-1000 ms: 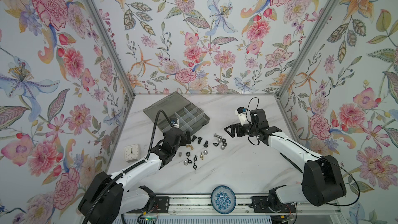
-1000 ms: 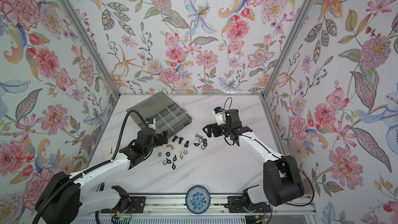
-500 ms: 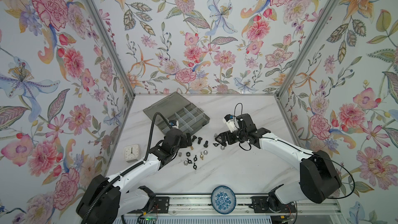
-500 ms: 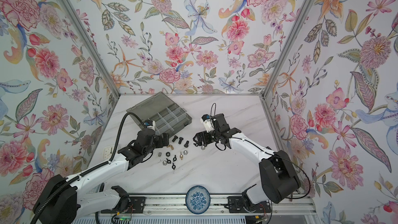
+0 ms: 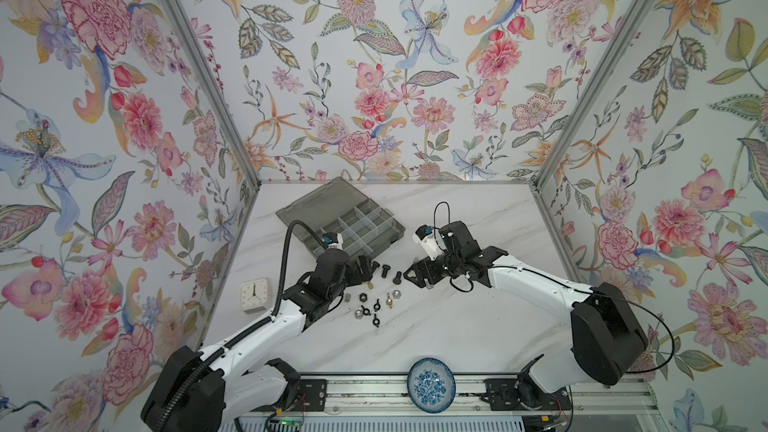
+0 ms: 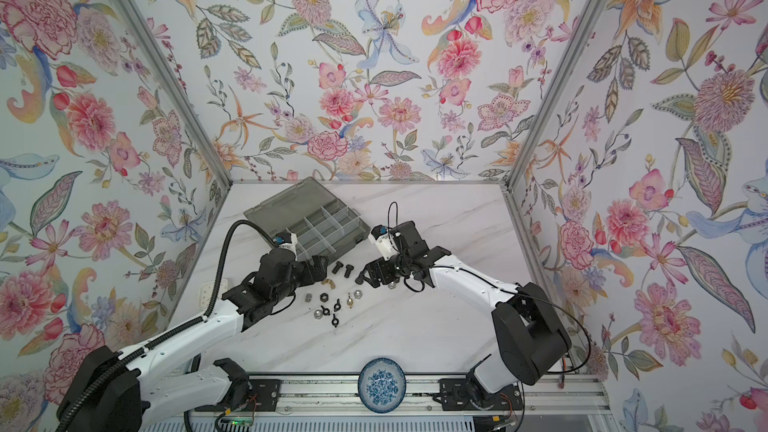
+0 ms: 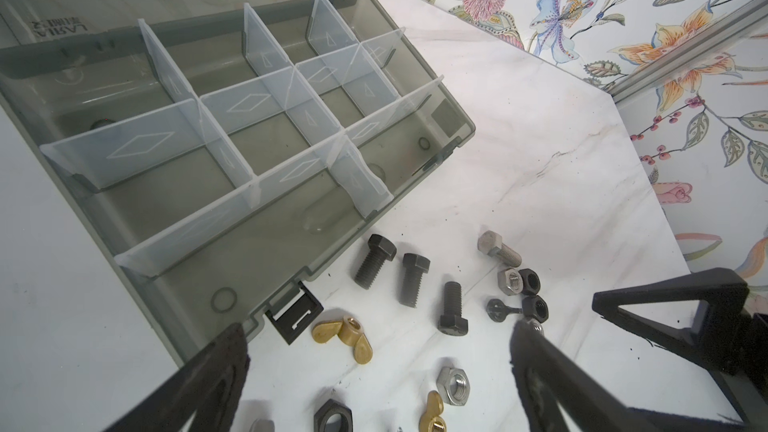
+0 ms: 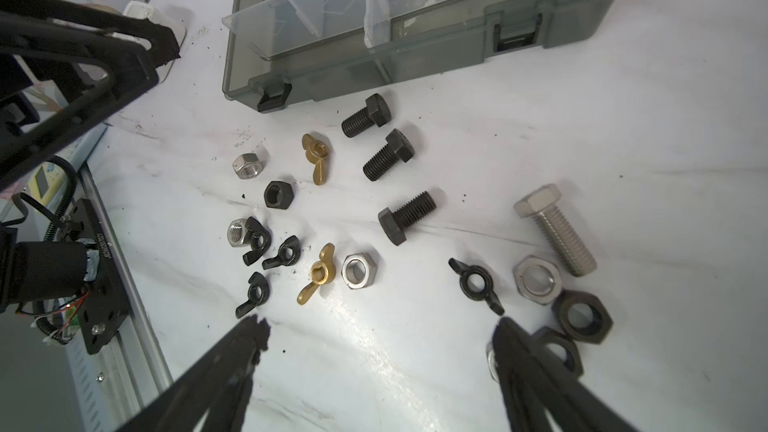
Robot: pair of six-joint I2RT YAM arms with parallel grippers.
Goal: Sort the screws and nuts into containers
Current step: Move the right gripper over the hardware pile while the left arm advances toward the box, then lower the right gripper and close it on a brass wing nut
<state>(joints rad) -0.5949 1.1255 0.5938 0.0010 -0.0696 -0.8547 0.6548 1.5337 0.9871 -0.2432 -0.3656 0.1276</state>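
The screws lie loose on the marble in front of the grey organizer box (image 5: 345,222). In the right wrist view they are three black bolts (image 8: 388,155) and one silver bolt (image 8: 552,230). The nuts are scattered beside them: brass wing nuts (image 8: 316,274), black wing nuts (image 8: 476,284), and silver (image 8: 359,270) and black hex nuts (image 8: 582,317). The containers (image 7: 266,147) in the box are empty. My left gripper (image 7: 380,330) hangs open over a brass wing nut (image 7: 343,334) by the box latch. My right gripper (image 8: 380,324) is open and empty, well above the nuts on the table.
A white square clock (image 5: 254,295) sits at the table's left edge. A blue-and-white dish (image 5: 431,385) rests on the front rail. The box lid (image 5: 320,205) lies open toward the back wall. Floral walls close in three sides.
My right gripper has swung left and down toward the loose bolts and nuts, its jaws narrowing slightly. The left arm has barely moved.
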